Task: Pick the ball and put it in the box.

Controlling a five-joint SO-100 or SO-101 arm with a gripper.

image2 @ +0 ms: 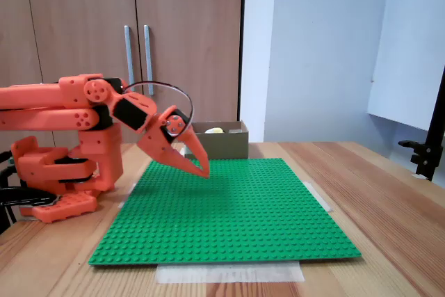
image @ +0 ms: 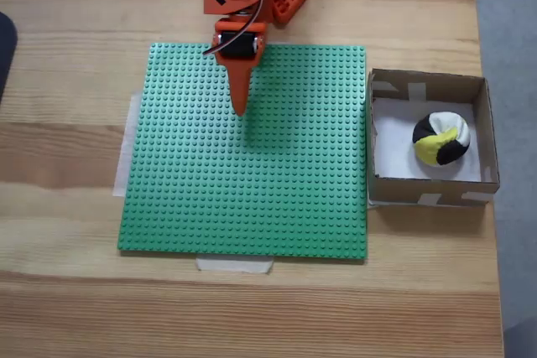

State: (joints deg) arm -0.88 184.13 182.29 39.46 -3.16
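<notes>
Pressed together into one tapering point, the jaws of the orange gripper (image: 242,109) hold nothing; in a fixed view from the side the tip (image2: 204,171) hangs just above the studs, angled downward.

Largest is the wooden table (image: 67,207), which fills most of the top view. On it lies the green studded baseplate (image: 252,173), taped down with pale strips at its near and left edges as seen from above. The arm (image2: 69,113) stretches out from its base at the table's far edge in the top view, and reaches only a short way over the plate. Nothing stands on the plate, so its whole surface is open.

Touching or just beside the plate's right edge in the top view sits the box (image: 485,123), close to the table's right edge. The ball (image: 441,138) rests inside it on the white bottom, toward the right wall, well apart from the gripper.

From the side, the box (image2: 229,145) is partly behind the gripper, and only a pale yellow sliver of the ball (image2: 214,130) shows over the rim. Wooden cabinet doors (image2: 83,33) stand behind the table.
</notes>
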